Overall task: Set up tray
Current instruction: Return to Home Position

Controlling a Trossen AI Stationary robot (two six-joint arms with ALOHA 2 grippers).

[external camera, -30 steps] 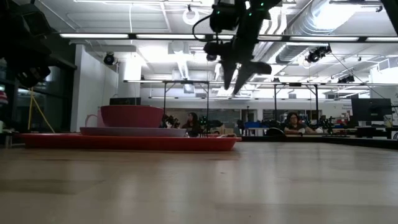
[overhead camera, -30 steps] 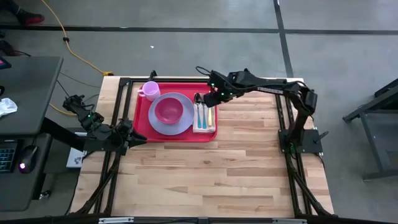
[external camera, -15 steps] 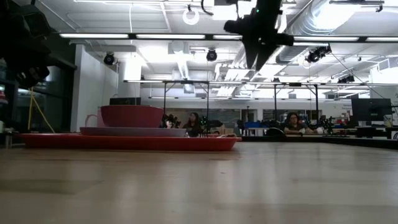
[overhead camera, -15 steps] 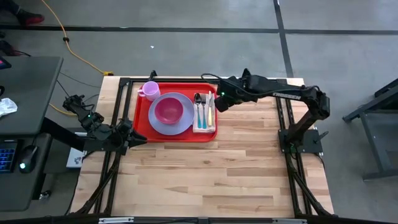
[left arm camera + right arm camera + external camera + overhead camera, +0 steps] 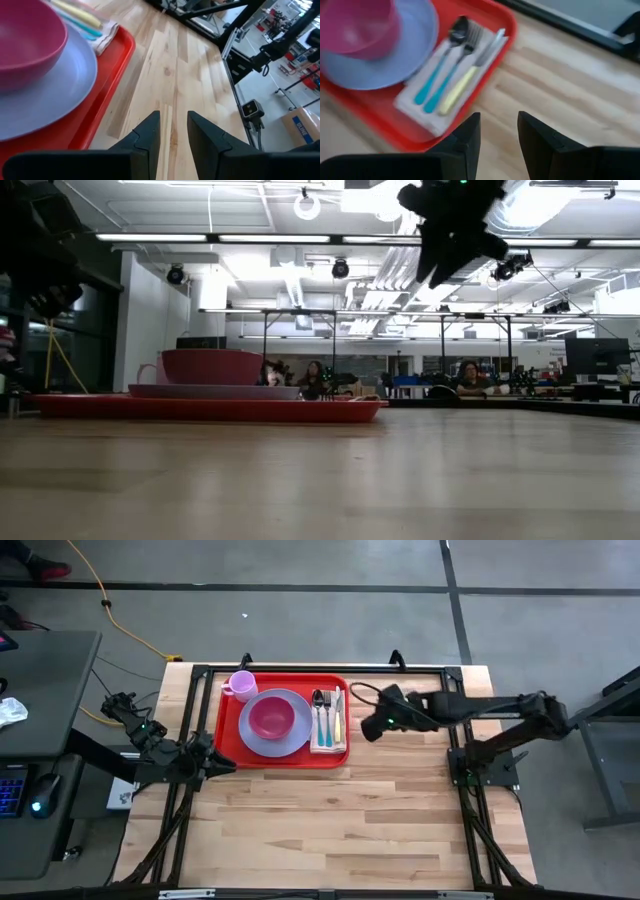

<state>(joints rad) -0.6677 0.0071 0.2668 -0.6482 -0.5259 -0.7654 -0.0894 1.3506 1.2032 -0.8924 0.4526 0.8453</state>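
in the high view the large flat red plastic tray lies on the pale wooden plank table, toward its 11 o'clock area. a round lavender plate sits mid-tray and holds a magenta bowl. a small pink mug stands at the plate's 11 o'clock. at the plate's 3 o'clock, a beige napkin carries a blue-handled spoon, a blue-handled fork and a yellow-handled knife side by side. the right gripper hangs at the tray's 3 o'clock over bare wood, fingers apart and holding nothing. the left gripper waits at the tray's 7 o'clock, fingers narrowly apart.
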